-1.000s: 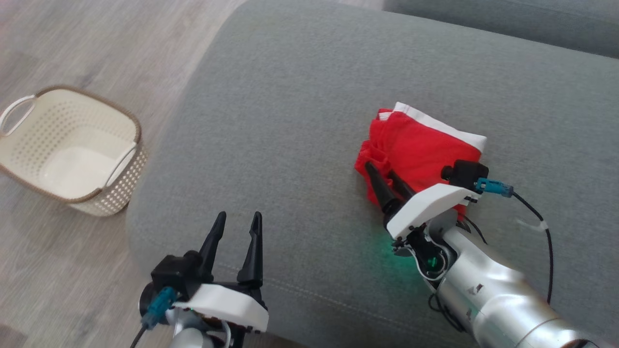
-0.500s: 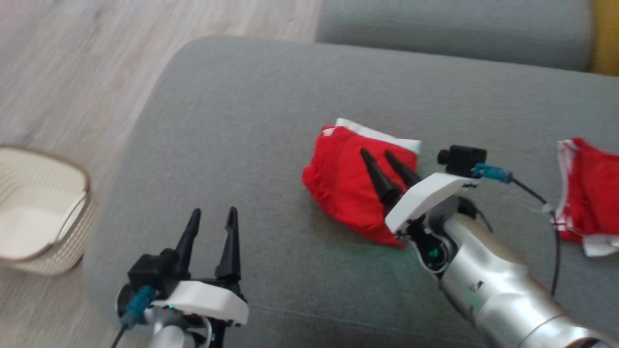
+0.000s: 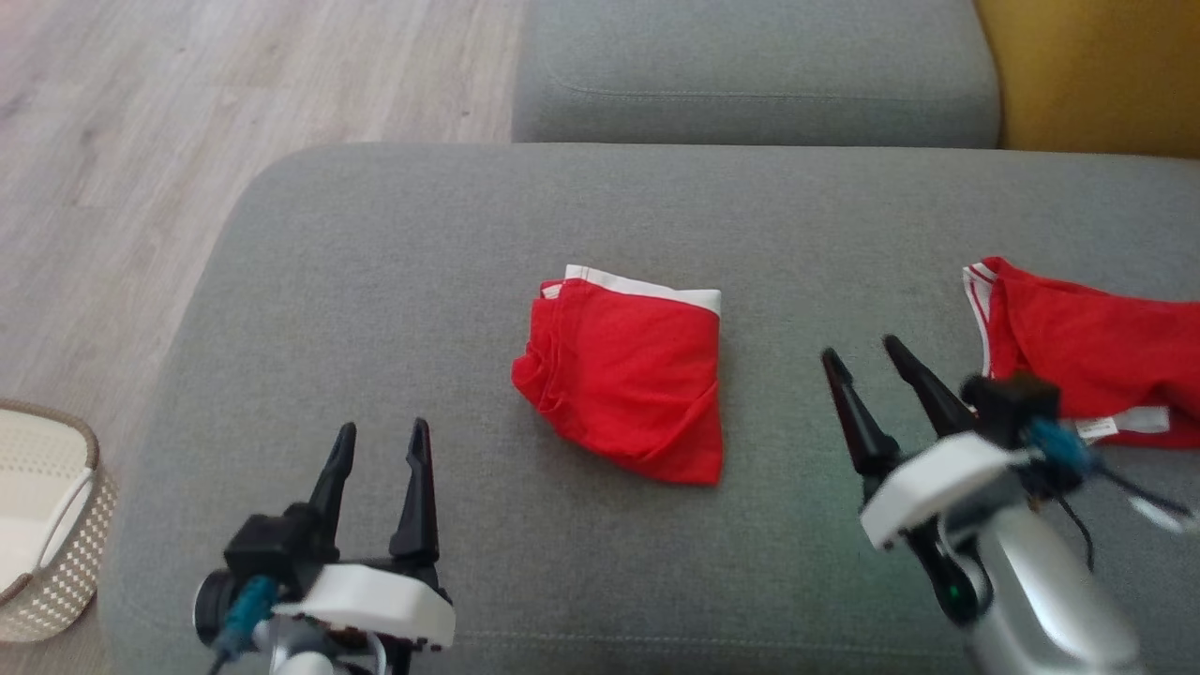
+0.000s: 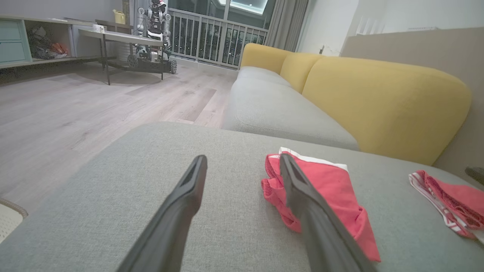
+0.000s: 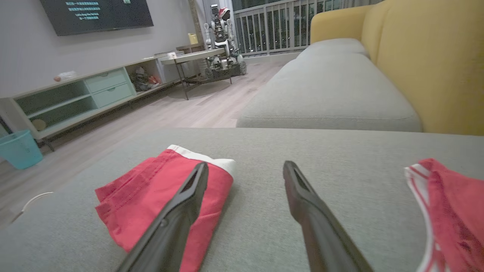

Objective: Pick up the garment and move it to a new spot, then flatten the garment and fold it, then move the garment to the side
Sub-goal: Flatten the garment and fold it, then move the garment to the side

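The grey sofa seat carries two red garments. At its middle lies the folded red garment, flat on the cushion, with a white waistband along its far edge. A second red garment lies spread at the seat's right side. The right gripper hovers between the two, apart from the folded one, fingers wide and empty. The left gripper, likewise wide and empty, sits at the front left, well apart from the folded garment. A perforated cream basket stands on the floor at left.

Folded garment on sofa; left hand, right hand spread.
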Controlling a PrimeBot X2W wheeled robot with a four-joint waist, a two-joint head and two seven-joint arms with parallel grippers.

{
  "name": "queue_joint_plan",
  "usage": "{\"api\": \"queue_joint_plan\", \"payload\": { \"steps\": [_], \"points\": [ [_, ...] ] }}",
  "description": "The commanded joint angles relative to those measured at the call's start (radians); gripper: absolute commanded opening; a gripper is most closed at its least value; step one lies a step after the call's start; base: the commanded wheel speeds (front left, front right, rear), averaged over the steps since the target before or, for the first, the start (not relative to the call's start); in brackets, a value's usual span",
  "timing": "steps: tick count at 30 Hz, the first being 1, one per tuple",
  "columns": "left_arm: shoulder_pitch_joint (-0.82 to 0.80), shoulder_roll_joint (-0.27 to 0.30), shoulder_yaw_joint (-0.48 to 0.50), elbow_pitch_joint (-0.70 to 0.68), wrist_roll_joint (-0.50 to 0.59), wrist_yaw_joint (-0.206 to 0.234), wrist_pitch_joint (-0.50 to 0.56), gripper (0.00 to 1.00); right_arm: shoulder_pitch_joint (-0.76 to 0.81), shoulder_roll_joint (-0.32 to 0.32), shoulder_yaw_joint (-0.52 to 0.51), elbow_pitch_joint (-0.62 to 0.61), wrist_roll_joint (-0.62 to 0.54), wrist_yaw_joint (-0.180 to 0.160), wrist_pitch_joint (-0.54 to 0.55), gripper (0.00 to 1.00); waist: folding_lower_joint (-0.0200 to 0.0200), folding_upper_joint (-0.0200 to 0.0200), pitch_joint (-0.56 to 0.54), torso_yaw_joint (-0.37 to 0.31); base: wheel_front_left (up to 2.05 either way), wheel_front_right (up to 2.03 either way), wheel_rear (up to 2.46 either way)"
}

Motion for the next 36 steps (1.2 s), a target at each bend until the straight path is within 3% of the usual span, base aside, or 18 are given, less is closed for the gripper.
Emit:
{"api": "queue_joint_plan", "payload": {
  "steps": [1, 6, 10, 18, 24, 26, 36],
  "points": [
    [-0.027, 0.002, 0.033, -0.029, 0.029, -0.003, -0.008, 1.0, 0.013, 0.024, -0.022, -0.076, -0.053, 0.0, -0.009, 1.0, 0.0, 0.0, 0.001, -0.006, 0.0, 0.0, 0.0],
    [-0.004, 0.002, 0.02, -0.003, 0.08, -0.006, -0.008, 1.0, 0.162, 0.077, -0.135, -0.195, -0.152, 0.0, -0.009, 1.0, 0.0, 0.0, 0.004, -0.012, 0.0, 0.0, 0.0],
    [0.011, 0.002, 0.028, -0.01, 0.018, -0.004, -0.008, 1.0, 0.217, 0.096, -0.161, -0.238, -0.182, 0.0, -0.009, 1.0, 0.0, 0.0, 0.007, -0.011, 0.0, 0.0, 0.0],
    [-0.016, 0.002, 0.012, -0.019, 0.028, -0.012, -0.008, 1.0, 0.192, 0.103, -0.137, -0.241, -0.118, 0.0, -0.001, 1.0, 0.0, 0.0, 0.044, 0.013, 0.0, 0.0, 0.0],
    [-0.066, 0.002, -0.027, -0.024, 0.057, -0.015, -0.008, 1.0, 0.093, 0.104, -0.092, -0.204, -0.038, 0.0, 0.062, 1.0, 0.0, 0.0, 0.119, 0.058, 0.0, 0.0, 0.0],
    [-0.089, 0.002, -0.054, -0.023, 0.115, -0.021, -0.008, 1.0, 0.052, 0.104, -0.083, -0.177, -0.023, 0.0, 0.093, 1.0, 0.0, 0.0, 0.146, 0.082, 0.0, 0.0, 0.0],
    [-0.138, 0.002, -0.119, -0.027, 0.114, -0.001, -0.008, 1.0, -0.117, 0.101, -0.124, 0.05, -0.07, 0.0, 0.175, 1.0, 0.0, 0.0, 0.224, 0.197, 0.0, 0.0, 0.0]
  ]
}}
